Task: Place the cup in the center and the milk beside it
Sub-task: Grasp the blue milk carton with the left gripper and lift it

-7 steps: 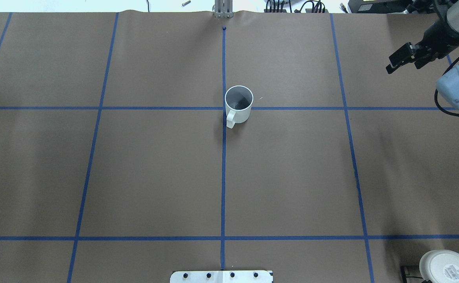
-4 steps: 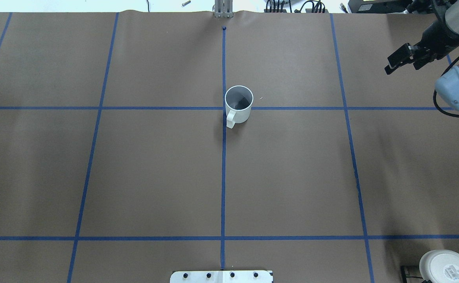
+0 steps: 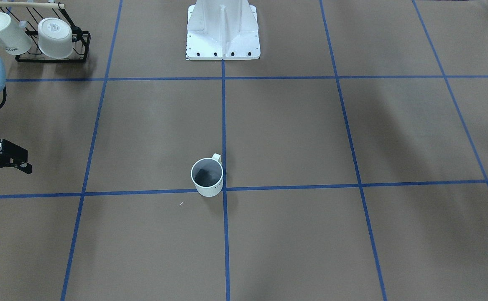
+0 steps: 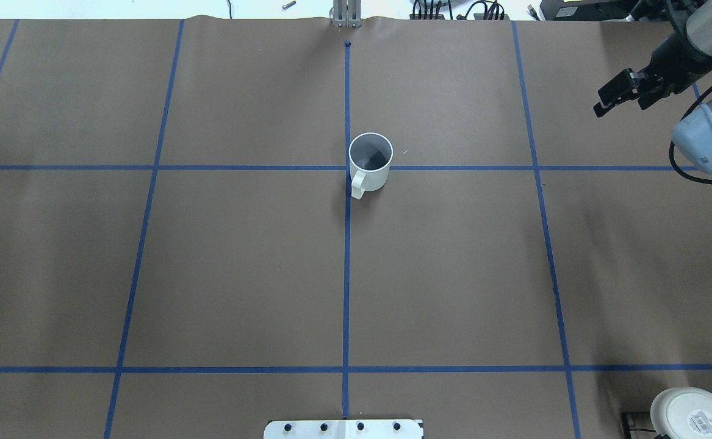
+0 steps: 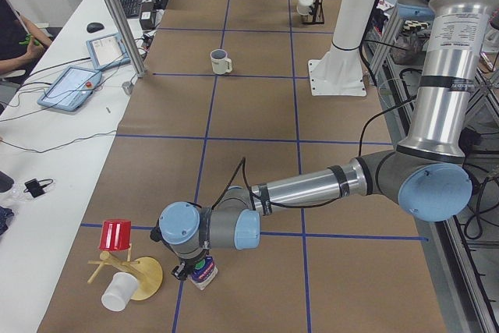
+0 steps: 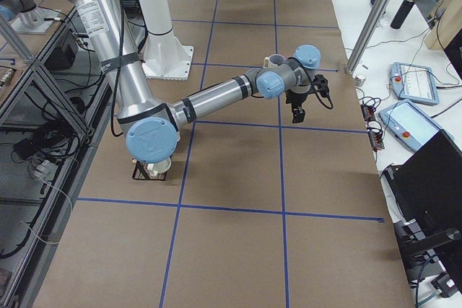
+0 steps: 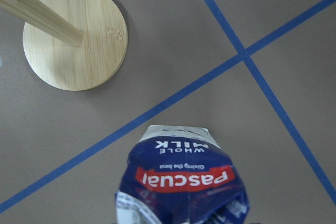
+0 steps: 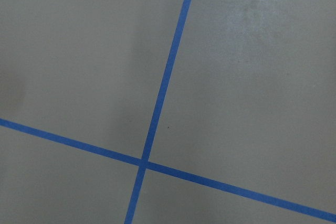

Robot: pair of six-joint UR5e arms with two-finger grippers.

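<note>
Compared with the overhead view of a second ago: black two-finger right gripper (image 4: 606, 100) practically unmoved, still above the brown paper table cover (image 4: 240, 262) in the far right field. No shift of the white cylindrical mug with the dark grey inside (image 4: 370, 160).

Position of mug: upright at the crossing of the blue tape lines (image 4: 346, 274) in the middle of the table. Just right of the long centre line in the overhead view, with the squared loop handle turned toward the robot's base.

State of right gripper: fingers spread, nothing between them. Well apart from the mug, off to its right. Tape and paper alone in the right wrist view.

Position of navy-blue and white milk carton (image 5: 207, 277): standing at the table's left end, directly under the left gripper (image 5: 195, 265). Near the round wooden base (image 7: 75, 36) of a stand bearing a red cup (image 5: 117, 235). In the left wrist view, close under the camera, with red "Pascual" label and white "WHOLE MILK" print legible.

State of left gripper: cannot tell whether parted or clamped, with the fingers mostly hidden in the views. Well apart from the mug.
</note>
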